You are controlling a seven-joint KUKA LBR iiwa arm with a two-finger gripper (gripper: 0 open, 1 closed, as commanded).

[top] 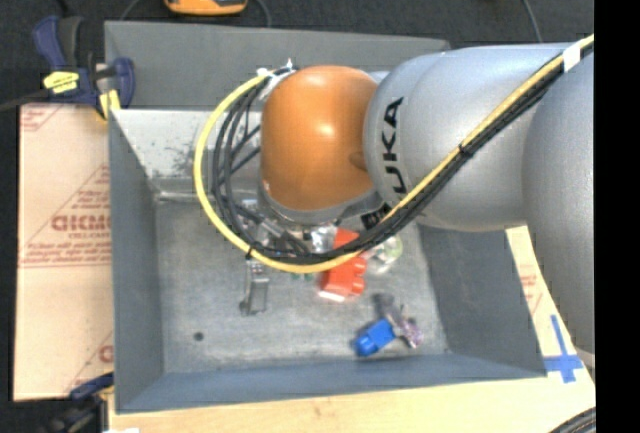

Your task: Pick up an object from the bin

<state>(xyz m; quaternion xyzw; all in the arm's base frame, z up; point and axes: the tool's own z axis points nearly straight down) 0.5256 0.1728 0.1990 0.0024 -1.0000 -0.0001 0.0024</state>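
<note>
Red block point(343, 281) near gripper point(255, 293), blue toy point(375, 339) nearby

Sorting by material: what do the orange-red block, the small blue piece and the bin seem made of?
Orange-red block: probably plastic, flat saturated colour, matt. Small blue piece: likely plastic, slightly glossy with light glints. Bin: dull grey metal, speckled and scuffed on its wall.

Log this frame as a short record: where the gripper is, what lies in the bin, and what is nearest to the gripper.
gripper: gripper above bare grey floor, left of centre in the bin
nearest thing: red block, to the gripper's right in the view, partly under the arm
other things: blue piece near the view's lower wall; small purple piece beside it; clear item next to the red block
</note>
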